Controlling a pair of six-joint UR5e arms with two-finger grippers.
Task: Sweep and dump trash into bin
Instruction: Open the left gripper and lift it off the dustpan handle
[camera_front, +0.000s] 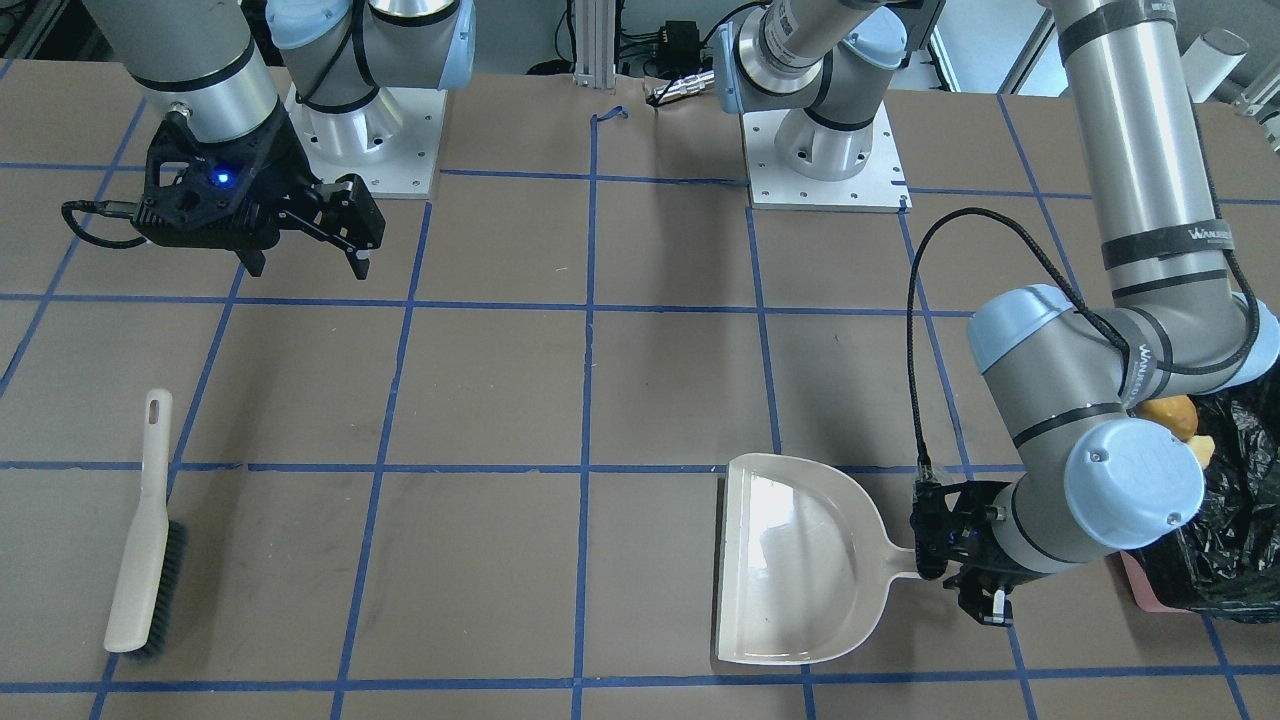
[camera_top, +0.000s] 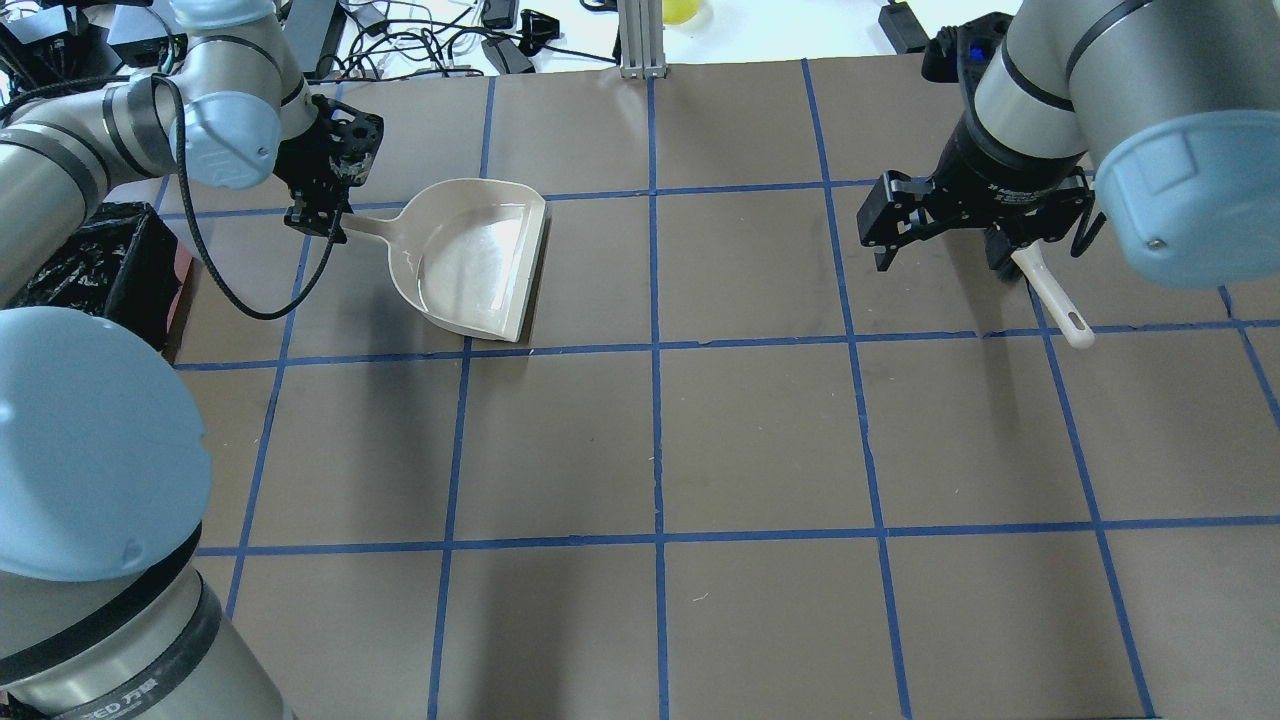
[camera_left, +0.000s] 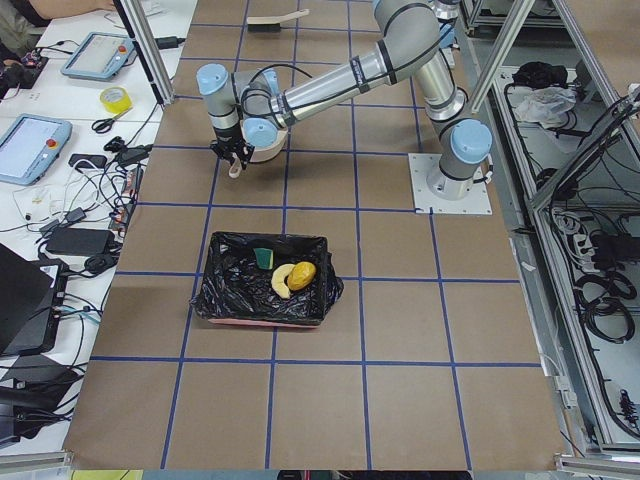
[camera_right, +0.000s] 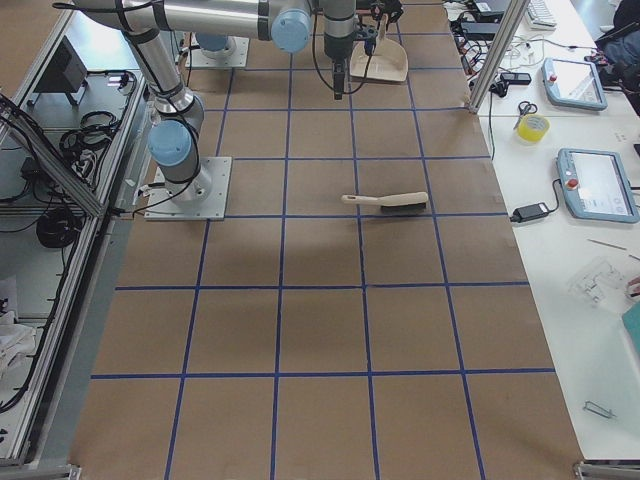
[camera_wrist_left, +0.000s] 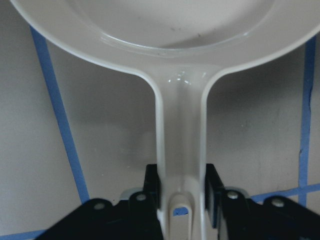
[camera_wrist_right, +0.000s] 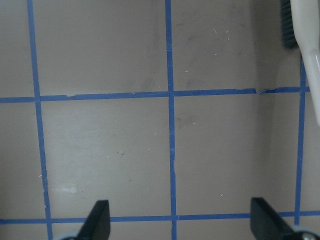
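Pads (camera_wrist_left: 151, 184) of the left gripper (camera_wrist_left: 182, 192) pinch the handle of the empty dustpan (camera_front: 790, 560), flat beside the bin (camera_left: 225, 300). The right gripper (camera_wrist_right: 182, 222) gapes wide, far from the bin, as is the loose brush (camera_front: 140, 540). Only the left side view shows all the trash (camera_left: 290, 277) binned; merely letting go seems left.

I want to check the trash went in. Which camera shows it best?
Exterior left: it looks down into the bin, showing the potato lump, bread piece and sponge on the black bag. Front-facing catches only a golden scrap behind the left arm; overhead shows just the bag's corner; the rest show none.
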